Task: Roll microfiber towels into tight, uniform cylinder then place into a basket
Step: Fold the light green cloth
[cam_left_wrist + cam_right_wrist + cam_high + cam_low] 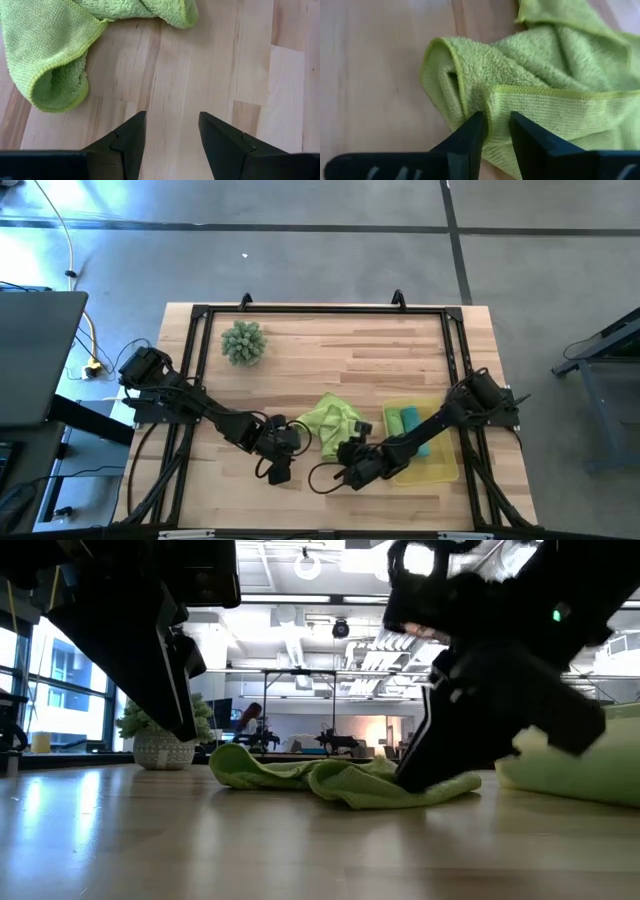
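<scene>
basket [448,468] holds 2 rolled towels; right fingers [496,131] pinch lime towel [540,90]; left fingers [170,131] wide.

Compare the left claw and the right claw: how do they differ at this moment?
The left claw is open and holds nothing, with bare table between its fingers; the right claw pinches an edge of the loose lime green towel. The left claw is apart from that towel, while the right claw touches it. Both are dark, two-fingered, and low over the table.
</scene>
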{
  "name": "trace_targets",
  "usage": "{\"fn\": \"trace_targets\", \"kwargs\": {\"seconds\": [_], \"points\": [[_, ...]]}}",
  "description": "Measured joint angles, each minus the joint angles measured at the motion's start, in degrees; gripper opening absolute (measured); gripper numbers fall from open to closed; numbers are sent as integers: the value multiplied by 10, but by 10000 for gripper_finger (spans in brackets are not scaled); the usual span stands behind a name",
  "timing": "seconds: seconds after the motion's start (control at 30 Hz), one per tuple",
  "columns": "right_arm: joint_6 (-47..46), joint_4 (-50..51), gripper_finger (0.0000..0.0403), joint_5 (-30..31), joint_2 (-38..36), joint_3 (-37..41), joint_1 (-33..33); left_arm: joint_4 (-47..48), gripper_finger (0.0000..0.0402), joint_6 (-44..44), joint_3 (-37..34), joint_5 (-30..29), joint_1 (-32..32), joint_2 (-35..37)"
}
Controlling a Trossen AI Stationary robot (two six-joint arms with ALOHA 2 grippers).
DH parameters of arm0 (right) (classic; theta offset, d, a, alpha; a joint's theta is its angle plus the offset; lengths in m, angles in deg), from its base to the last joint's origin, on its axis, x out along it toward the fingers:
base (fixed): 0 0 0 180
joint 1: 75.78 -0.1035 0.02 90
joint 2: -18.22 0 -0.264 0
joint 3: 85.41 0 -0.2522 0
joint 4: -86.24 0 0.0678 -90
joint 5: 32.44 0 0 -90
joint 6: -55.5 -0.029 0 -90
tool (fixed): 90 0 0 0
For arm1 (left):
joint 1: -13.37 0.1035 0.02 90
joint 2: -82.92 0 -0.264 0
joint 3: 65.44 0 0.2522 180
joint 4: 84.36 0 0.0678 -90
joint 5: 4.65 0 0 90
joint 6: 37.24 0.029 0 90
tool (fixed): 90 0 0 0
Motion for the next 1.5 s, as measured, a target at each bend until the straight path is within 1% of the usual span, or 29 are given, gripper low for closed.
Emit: {"fn": "trace_targets", "kwargs": {"seconds": [0.1, 0.3, 0.33, 0.53, 0.63, 0.73, 0.87, 0.93, 1.0, 1.03, 1.1, 1.2, 1.23, 1.27, 1.33, 1.43, 1.47, 1.5], "points": [[-10, -13, 79, 4, 18, -1, 0, 0, 172, 4, 0, 0, 0, 0], [-24, -8, 12, 12, 21, -4, -5, 0, 172, 3, 0, 0, 0, 0], [-23, 2, 7, 10, 19, -7, -6, 0, 172, 2, 0, 0, 0, 0], [-12, 91, 9, -29, -12, -56, -6, -1, 172, 1, 0, 1, 0, 0], [2, 156, 3, -31, -25, -94, -6, -8, 172, 5, 0, -14, 0, 0], [20, 234, 3, -31, -33, -147, -6, -19, 172, 28, 0, -53, 0, 0], [65, 349, 4, -32, -36, -221, -7, -56, 172, 78, 0, -108, 0, 0], [100, 408, 4, -30, -37, -260, -8, -83, 172, 109, 0, -139, 0, 0], [156, 461, 4, -18, -37, -302, -10, -105, 172, 137, 0, -166, 1, 0], [182, 491, 4, -2, -37, -321, -13, -116, 172, 150, 0, -182, 2, 0], [215, 548, 2, 62, -37, -360, -19, -133, 172, 161, 0, -219, 2, 0], [214, 627, 2, 166, -37, -417, -21, -146, 172, 165, 0, -276, 2, 0], [206, 644, 2, 188, -37, -437, -21, -147, 172, 165, 0, -294, 2, 0], [205, 657, 1, 194, -38, -457, -20, -148, 172, 160, 0, -310, 2, 0], [232, 666, 1, 161, -38, -494, -18, -153, 172, 147, 0, -330, 2, 0], [324, 666, 1, 83, -38, -541, -21, -163, 172, 136, 0, -339, 2, 0], [351, 667, 1, 75, -38, -554, -24, -167, 172, 135, 0, -342, 2, 0], [366, 673, 1, 90, -38, -565, -26, -173, 172, 135, 0, -344, 2, 0]]}}
